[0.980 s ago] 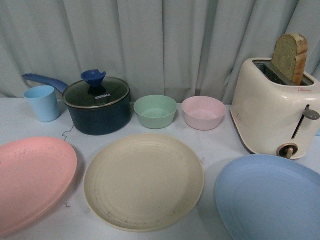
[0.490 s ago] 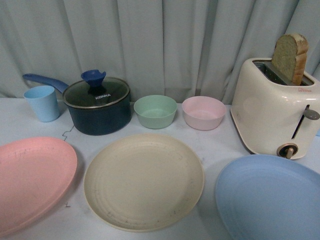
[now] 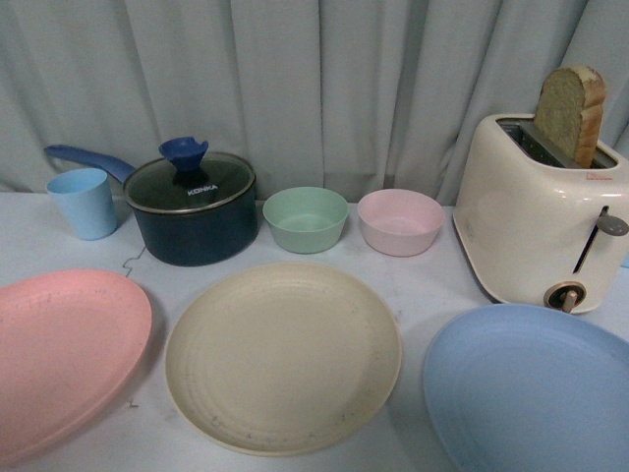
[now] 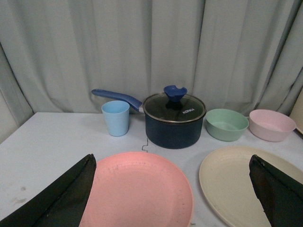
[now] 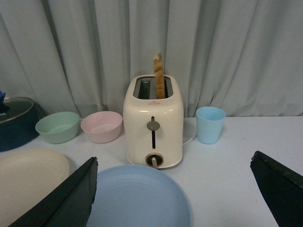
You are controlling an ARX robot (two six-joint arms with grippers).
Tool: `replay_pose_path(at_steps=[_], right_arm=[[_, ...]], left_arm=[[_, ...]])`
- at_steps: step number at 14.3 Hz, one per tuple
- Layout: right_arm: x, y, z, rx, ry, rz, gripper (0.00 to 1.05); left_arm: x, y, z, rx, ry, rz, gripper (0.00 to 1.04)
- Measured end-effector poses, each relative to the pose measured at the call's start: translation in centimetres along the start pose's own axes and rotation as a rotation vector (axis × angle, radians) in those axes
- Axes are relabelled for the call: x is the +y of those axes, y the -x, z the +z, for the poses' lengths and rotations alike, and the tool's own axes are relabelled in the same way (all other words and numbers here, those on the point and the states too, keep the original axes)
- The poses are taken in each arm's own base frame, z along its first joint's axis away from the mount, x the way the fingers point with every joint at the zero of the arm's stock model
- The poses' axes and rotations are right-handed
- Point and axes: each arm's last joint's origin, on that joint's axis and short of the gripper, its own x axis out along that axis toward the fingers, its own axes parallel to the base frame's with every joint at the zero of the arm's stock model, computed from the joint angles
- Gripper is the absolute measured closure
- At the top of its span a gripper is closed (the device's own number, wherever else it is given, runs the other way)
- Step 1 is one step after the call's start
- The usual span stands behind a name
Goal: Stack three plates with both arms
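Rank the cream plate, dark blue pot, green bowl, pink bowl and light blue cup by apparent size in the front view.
1. cream plate, also nearest the camera
2. dark blue pot
3. green bowl and pink bowl, too alike to rank
4. light blue cup

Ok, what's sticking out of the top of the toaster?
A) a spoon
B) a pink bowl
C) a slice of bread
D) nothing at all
C: a slice of bread stands upright in a slot of the cream toaster, with its upper part showing above the top.
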Motion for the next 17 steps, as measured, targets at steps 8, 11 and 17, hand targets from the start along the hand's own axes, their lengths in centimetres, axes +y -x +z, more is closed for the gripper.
replay_pose_path(at_steps=[8,11,17], right_arm=[[0.00,0.00,0.00,0.000,0.000,0.000,0.06],[0.00,0.00,0.00,0.000,0.000,0.000,0.06],[0.00,0.00,0.00,0.000,0.000,0.000,0.06]], left_arm=[[0.00,0.00,0.00,0.000,0.000,0.000,0.07],[0.00,0.00,0.00,0.000,0.000,0.000,0.07],[0.00,0.00,0.00,0.000,0.000,0.000,0.07]])
